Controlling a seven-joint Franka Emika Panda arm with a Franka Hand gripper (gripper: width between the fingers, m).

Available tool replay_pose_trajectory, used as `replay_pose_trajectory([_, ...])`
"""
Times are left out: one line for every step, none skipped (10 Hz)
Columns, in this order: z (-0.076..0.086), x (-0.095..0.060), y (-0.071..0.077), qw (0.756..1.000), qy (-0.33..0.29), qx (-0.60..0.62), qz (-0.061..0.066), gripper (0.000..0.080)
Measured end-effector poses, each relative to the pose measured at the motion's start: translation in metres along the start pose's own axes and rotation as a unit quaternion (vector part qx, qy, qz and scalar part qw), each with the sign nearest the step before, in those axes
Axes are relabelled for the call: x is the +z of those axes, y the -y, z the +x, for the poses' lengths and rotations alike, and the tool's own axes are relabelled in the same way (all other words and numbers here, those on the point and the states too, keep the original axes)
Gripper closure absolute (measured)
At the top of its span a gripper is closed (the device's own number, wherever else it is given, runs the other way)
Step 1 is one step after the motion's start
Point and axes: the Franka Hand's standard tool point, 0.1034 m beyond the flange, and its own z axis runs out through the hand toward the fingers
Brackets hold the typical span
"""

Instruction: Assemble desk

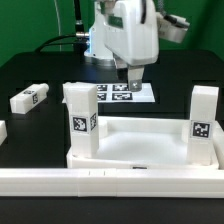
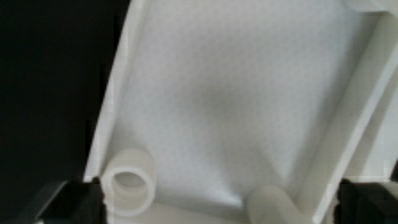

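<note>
Low white rail [image 1: 110, 182] in front, we log tray tabletop [image 1: 140, 148] behind it, near the pincer [image 1: 133, 78], two upright legs [image 1: 80, 122] on its corners, pincer fully spread, empty, marker board [image 1: 120, 95] close by

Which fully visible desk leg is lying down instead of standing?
The lying leg on the black table at the exterior view's left, apart from the tabletop; the left upright leg and right upright leg stand at its ends.

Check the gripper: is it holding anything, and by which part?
Nothing is held. The gripper is open and empty above the tabletop.
</note>
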Motion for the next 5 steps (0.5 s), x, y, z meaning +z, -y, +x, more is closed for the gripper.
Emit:
replay_pose_trajectory([-0.0032,0.0028,-0.0009,1.000,0.001,0.005,-0.002,0.0151])
replay_pose_trajectory([-0.0059,0.0033,-0.0006,0.999,0.006,0.043,-0.001,0.0151])
replay_pose_trajectory([-0.0072,0.0040,-0.0007,0.998,0.008,0.063,-0.001,0.0151])
replay_pose_trajectory([-0.0071,0.0045,-0.0010,0.998,0.008,0.060,-0.001,0.0151])
replay_pose_trajectory([-0.0068,0.0076,-0.0029,0.998,0.007,0.060,-0.004,0.0151])
